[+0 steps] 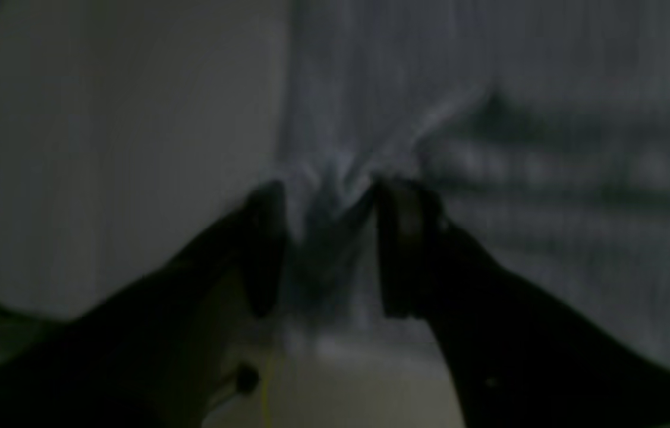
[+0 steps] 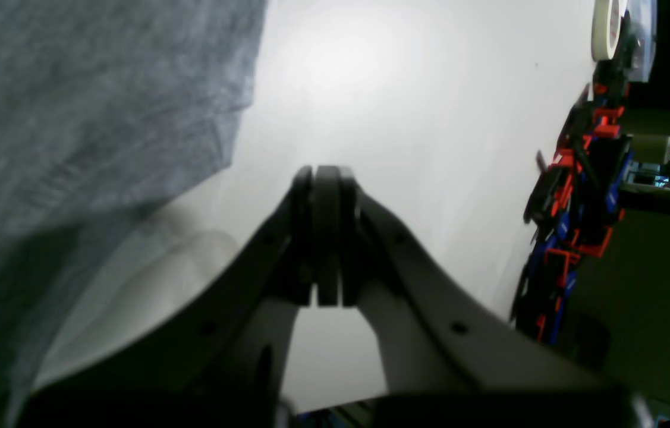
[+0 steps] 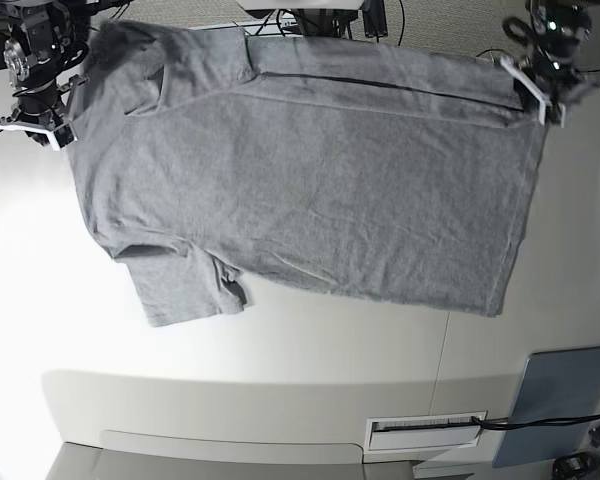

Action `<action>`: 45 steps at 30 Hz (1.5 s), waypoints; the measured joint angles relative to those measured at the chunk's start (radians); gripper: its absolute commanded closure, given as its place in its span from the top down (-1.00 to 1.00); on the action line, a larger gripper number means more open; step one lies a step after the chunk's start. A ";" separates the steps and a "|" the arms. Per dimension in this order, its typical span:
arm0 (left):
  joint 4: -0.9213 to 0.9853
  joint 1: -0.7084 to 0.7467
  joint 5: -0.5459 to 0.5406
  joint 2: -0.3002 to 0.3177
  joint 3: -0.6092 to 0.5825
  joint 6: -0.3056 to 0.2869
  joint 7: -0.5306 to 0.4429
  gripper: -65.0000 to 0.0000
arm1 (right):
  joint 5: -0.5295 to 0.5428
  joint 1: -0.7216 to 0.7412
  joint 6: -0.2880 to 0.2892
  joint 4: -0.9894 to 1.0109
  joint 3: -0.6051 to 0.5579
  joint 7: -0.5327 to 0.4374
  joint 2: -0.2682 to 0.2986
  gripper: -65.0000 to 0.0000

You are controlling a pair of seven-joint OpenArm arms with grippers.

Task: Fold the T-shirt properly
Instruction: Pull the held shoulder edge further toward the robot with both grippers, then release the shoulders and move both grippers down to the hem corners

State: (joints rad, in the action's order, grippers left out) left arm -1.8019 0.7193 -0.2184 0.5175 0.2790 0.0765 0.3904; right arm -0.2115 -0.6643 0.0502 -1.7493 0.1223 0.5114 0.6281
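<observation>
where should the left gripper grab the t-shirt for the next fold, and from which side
Probably the hem corner of the T-shirt at the base view's lower right; the left gripper is above the top right corner, its fingers apart, holding nothing. Come from the table side beyond that edge: the corner is a free edge and the body lies flat. The right gripper is shut, holding nothing.

White table [image 3: 310,345]: grey T-shirt [image 3: 320,185] spread flat, blue-grey panel [image 3: 558,405].
</observation>
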 measured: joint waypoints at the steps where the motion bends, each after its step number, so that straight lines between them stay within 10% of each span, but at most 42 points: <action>1: -0.001 -0.013 0.001 0.000 0.006 -0.011 -0.002 -0.13 | 0.000 0.000 0.000 0.000 0.000 0.000 0.000 -1.00; 6: -0.002 -0.034 0.001 -0.002 0.010 -0.088 0.000 0.03 | 0.000 0.000 0.000 0.000 0.000 0.000 0.000 -1.00; 16: 0.000 -0.143 0.060 -0.002 0.017 -0.003 -0.002 0.14 | 0.002 0.003 0.000 0.000 0.000 0.000 0.000 -1.00; 25: 0.006 -0.327 -0.044 -0.002 0.018 -0.171 0.087 0.14 | 0.147 0.159 0.081 0.000 0.000 0.004 -0.003 -0.15; 33: 0.207 -0.612 -0.195 -0.005 0.015 -0.315 0.174 0.14 | 0.385 0.408 0.150 0.003 0.001 0.257 -0.064 -0.11; 42: 0.563 -0.969 -0.143 -0.006 -0.197 -0.326 0.174 0.14 | 0.446 0.525 0.168 0.004 0.001 0.302 -0.160 -0.11; 45: 0.728 -1.104 -0.113 -0.011 -0.298 -0.249 0.145 0.14 | 0.446 0.523 0.168 0.003 0.001 0.312 -0.180 -0.11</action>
State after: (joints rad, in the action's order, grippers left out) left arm -1.0740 -0.3851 -0.3309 0.5060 -0.0185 -0.1726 0.5358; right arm 0.2348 -0.1410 0.2184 -1.7458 0.1230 0.8234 0.4477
